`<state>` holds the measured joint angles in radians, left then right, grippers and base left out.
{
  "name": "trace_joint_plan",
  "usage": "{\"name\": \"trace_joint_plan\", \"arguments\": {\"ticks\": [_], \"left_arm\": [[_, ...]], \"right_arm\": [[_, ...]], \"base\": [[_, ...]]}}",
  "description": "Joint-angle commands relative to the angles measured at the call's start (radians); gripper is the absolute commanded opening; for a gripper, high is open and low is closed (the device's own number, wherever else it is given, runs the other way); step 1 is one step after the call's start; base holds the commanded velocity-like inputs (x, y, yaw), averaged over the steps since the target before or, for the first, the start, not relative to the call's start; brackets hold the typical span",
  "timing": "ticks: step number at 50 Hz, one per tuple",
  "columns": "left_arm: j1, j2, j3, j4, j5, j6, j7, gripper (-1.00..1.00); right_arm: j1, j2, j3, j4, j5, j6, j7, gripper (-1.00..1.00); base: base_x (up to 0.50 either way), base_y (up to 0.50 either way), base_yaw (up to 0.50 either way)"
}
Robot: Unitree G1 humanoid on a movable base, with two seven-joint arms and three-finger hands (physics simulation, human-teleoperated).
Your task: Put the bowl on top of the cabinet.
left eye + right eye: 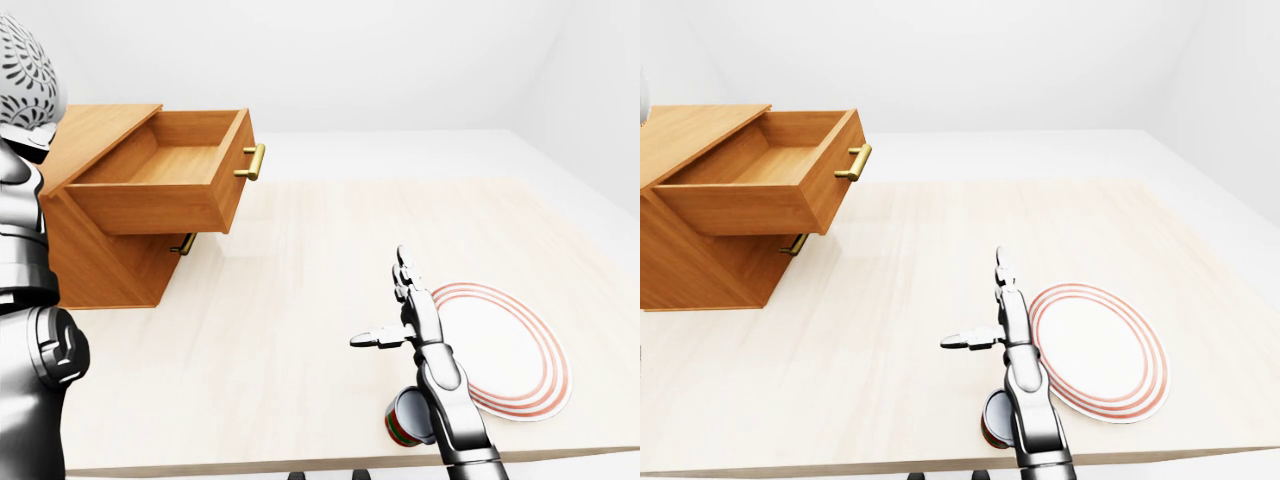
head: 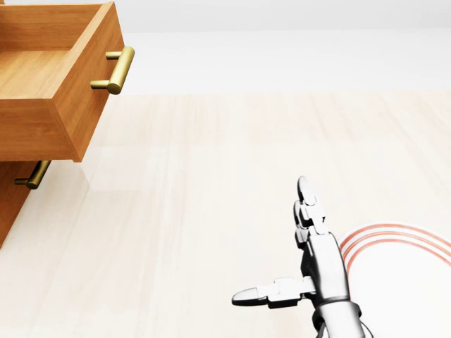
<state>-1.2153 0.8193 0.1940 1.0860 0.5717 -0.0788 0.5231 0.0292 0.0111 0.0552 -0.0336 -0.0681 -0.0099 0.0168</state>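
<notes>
The bowl (image 1: 24, 70), white with a dark leaf pattern, is up at the top left corner of the left-eye view, held aloft at the end of my left arm (image 1: 22, 230). The left hand's fingers are hidden behind it. It hangs left of and slightly above the wooden cabinet (image 1: 85, 135), whose flat top is bare. The cabinet's upper drawer (image 1: 165, 180) is pulled out and shows nothing inside. My right hand (image 1: 380, 300) hovers over the table (image 1: 300, 300) far right of the cabinet, open, fingers straight and thumb out to the left, with nothing in it.
A white plate (image 1: 505, 350) with red rings lies just right of the right hand. A small red and green cup (image 1: 403, 420) stands upright by my right forearm near the table's bottom edge. The lower drawer's brass handle (image 1: 183, 245) juts out under the open drawer.
</notes>
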Motion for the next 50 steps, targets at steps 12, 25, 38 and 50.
{"name": "trace_joint_plan", "arguments": {"ticks": [12, 25, 38, 50], "left_arm": [[0.093, 0.043, 0.008, 0.225, 0.025, 0.073, 0.000, -0.95], [0.158, 0.030, 0.015, 0.240, 0.024, 0.087, 0.000, -0.95], [0.158, 0.020, 0.012, 0.241, 0.031, 0.087, 0.000, -0.93], [0.122, 0.015, 0.003, 0.229, 0.031, 0.059, 0.000, 1.00]], "right_arm": [[-0.001, 0.000, -0.003, 0.003, 0.001, -0.001, -0.001, 1.00], [-0.013, 0.000, -0.004, 0.029, 0.000, -0.011, -0.002, 1.00], [-0.013, 0.001, -0.002, 0.030, -0.001, -0.008, -0.002, 1.00], [-0.016, 0.001, -0.003, 0.040, -0.002, -0.015, -0.002, 1.00]], "base": [[0.00, 0.00, 0.00], [0.00, 0.00, 0.00], [0.00, 0.00, 0.00], [0.00, 0.00, 0.00]]}}
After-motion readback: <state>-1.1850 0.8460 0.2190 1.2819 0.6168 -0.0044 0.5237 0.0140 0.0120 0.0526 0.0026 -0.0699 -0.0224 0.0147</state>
